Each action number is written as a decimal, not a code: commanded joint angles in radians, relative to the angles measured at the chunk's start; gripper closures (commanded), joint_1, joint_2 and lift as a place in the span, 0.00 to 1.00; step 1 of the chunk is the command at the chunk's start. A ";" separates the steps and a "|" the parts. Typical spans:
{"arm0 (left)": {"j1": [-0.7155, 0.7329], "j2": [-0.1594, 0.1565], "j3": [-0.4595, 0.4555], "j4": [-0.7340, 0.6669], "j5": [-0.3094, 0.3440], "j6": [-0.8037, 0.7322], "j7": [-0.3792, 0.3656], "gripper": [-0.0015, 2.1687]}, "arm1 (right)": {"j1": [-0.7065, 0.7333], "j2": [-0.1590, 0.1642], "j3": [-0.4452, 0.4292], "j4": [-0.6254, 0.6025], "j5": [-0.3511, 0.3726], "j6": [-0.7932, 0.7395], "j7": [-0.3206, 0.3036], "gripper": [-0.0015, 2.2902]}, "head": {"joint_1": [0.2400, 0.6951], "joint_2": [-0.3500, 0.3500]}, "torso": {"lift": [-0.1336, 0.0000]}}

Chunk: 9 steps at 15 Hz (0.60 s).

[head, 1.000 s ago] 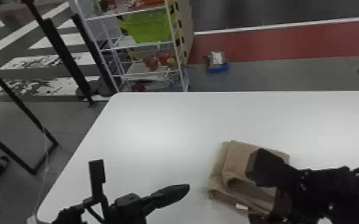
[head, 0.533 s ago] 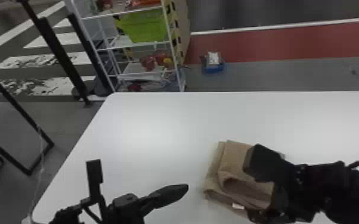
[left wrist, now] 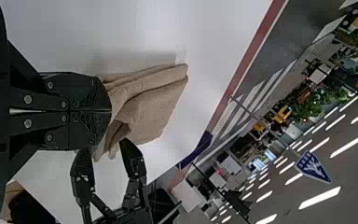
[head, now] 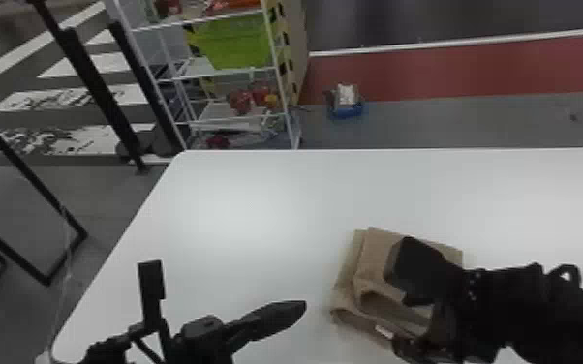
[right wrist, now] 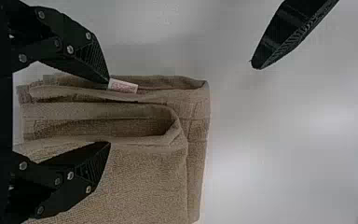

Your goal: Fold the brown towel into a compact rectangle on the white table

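- The thing I'd worry about is the pile slipping out of line: the brown towel (head: pixel 373 261) is folded into several layers, but the upper fold sits off-square on the one beneath, and a sideways drag would widen that step.
- If the right end effector (right wrist: pixel 109 112) closes on the top layers only, lifting would probably peel them back and open the fold.
- The loops along the near edge are slack, so a finger could snag inside one, or catch the small label (right wrist: pixel 122 86) beside it.
- Pushing down hard might scoot the whole bundle over the smooth white worktop (head: pixel 256 203), since nothing pins its other side.
- The right arm comes in low from the right side, stretched across the towel. Its two fingers stand wide apart, one by the label at the near edge, the other over the top layer; I see nothing clamped between them.
- The left arm enters from the bottom edge, its end effector (left wrist: pixel 111 112) pressed together, holding nothing, above the worktop and pointed toward the towel with a gap between.
- The towel itself lies on the worktop, in front of the robot and toward its right.
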 commanded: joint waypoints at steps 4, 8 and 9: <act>0.013 0.000 0.004 -0.009 0.006 0.000 -0.003 0.63 | -0.010 0.000 0.004 0.017 0.002 0.043 0.005 0.37 | 1.00 0.89 | 0.08; 0.035 -0.002 0.006 -0.037 0.010 0.000 -0.002 0.63 | 0.002 0.000 -0.002 -0.007 -0.002 0.070 0.005 0.65 | 1.00 0.88 | 0.08; 0.041 -0.002 0.009 -0.041 0.010 0.000 -0.003 0.63 | 0.005 -0.003 -0.009 -0.030 -0.004 0.070 0.005 0.69 | 1.00 0.88 | 0.08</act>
